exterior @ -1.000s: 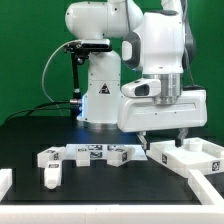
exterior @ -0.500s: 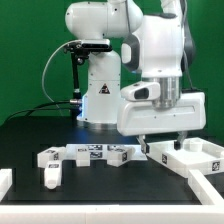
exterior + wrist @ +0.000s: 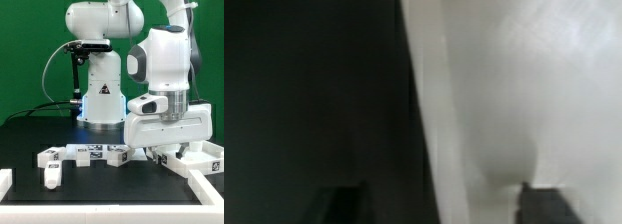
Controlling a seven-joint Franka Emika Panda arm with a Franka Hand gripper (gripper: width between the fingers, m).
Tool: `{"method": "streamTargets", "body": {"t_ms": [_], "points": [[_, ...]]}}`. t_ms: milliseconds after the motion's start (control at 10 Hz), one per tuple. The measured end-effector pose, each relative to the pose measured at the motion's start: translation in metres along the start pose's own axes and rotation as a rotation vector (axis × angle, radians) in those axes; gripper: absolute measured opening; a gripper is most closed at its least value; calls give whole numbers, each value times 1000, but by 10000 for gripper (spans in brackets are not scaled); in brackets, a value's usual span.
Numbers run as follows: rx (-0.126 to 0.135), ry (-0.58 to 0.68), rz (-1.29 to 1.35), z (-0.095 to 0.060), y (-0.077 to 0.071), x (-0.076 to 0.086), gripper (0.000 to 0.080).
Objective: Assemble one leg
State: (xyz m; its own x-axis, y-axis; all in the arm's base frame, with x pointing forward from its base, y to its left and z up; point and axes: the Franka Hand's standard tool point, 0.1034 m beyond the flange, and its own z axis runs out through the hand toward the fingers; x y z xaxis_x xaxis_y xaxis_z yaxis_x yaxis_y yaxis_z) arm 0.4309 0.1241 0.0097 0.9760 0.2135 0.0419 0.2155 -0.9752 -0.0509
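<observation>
Since the earlier frame, we saw the arm drop lower and shift toward the exterior view's right, so that the tool (image 3: 165, 154) hung close over the left edge of the white panel (image 3: 203, 160) instead of above and beside it. Nothing else on the tabletop (image 3: 110, 192) had changed place.

We found the tool's fingers (image 3: 541, 204) set wide apart in the wrist view, with nothing clamped between them (image 3: 441, 205). One fingertip stood over the dark tabletop (image 3: 304, 100) and the other over the panel's pale surface (image 3: 526, 100), and the panel's edge ran through the gap between them. Whether either fingertip touched the panel we could not tell, as the wrist view was blurred.

We saw the leg (image 3: 52, 173) resting on the tabletop well apart from the tool, off toward the exterior view's left and nearer the camera than the tool. It looked like a short white peg, and its pose was too small for us to judge.

Between the leg and the tool lay the marker board (image 3: 88, 152), a low row of black-and-white tags whose closest end sat just beside the tool. The arm's white base (image 3: 100, 95) rose behind the tool, farther from the camera.
</observation>
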Motion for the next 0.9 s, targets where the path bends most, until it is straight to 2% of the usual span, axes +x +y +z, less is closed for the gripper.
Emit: {"method": "streamTargets", "body": {"t_ms": [100,200,300,400,500,600,900], "points": [[0,0,-1,0,0,0,282],[0,0,-2,0,0,0,145],[0,0,-3,0,0,0,145],[0,-1,-9,0,0,0,54],[0,-2,-13,0,1,0,54],[-5,-56,20,-11,10,-3,54],[4,-108,181,-87,52,11,54]]}}
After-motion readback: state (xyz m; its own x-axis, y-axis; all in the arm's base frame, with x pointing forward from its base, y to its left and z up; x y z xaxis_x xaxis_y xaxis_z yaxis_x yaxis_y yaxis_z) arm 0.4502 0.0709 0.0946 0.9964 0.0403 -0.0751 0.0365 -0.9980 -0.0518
